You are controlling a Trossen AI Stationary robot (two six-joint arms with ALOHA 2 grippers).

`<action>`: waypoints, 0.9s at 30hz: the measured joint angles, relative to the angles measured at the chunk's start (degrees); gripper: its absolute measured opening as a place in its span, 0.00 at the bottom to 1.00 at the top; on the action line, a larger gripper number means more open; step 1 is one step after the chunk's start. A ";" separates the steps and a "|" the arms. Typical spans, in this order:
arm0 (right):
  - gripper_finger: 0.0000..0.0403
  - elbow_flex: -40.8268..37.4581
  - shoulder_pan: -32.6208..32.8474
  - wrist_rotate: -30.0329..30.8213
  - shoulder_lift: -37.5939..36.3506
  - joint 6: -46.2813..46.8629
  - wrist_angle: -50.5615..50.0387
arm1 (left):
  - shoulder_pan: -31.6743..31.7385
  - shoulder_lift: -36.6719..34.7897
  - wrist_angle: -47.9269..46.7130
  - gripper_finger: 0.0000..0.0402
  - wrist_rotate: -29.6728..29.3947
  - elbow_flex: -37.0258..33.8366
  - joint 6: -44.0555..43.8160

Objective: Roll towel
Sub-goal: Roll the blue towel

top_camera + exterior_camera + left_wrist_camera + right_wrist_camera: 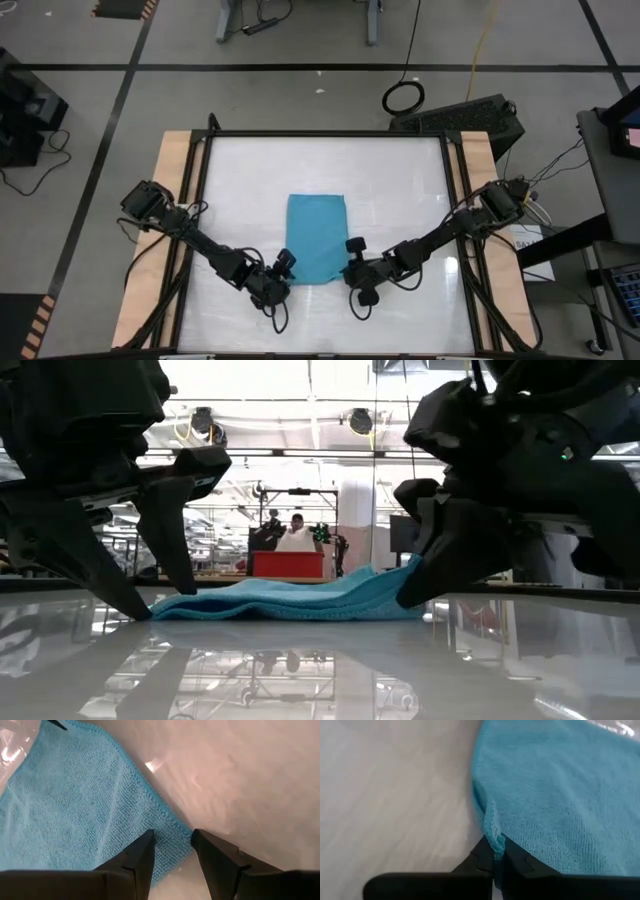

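Towel (316, 238): turquoise-blue cloth, soft, fine looped weave with a stitched hem showing in both wrist views. Plain, no print. Lies spread as an upright rectangle at the middle of the worktop (400, 180), long sides running away from the arms. From the low view it sits mostly flat with gentle ripples, and its right near corner is lifted into a small peak.

Worktop: glossy white surface, strongly reflective, framed in black rails with pale wood strips along both sides.

Left hand (284, 268): at the towel's near left corner, fingers parted to a moderate gap and straddling the hem; the corner shows between the two dark tapered fingers (142, 862) in the left wrist view. Tips down at the worktop, not closed on the cloth.

Right hand (352, 268): at the towel's near right corner, fingers pressed together with a thin fold of hem pinched between them, puckered upward at the tips.

Both arms dark, matte, jointed, reaching in from the towel's outer sides.
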 joint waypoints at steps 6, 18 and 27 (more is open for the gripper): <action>0.00 0.00 -0.95 -1.84 0.00 5.42 0.74 | -0.10 0.03 -0.60 0.38 0.01 -0.01 -0.74; 0.00 0.00 -2.42 -4.92 0.00 10.14 1.24 | -0.45 -4.73 -5.14 0.44 -1.41 -0.40 -3.73; 0.00 0.00 -3.30 -6.14 -0.02 10.16 3.74 | -0.27 -2.95 -2.47 0.56 -1.67 -0.25 -2.10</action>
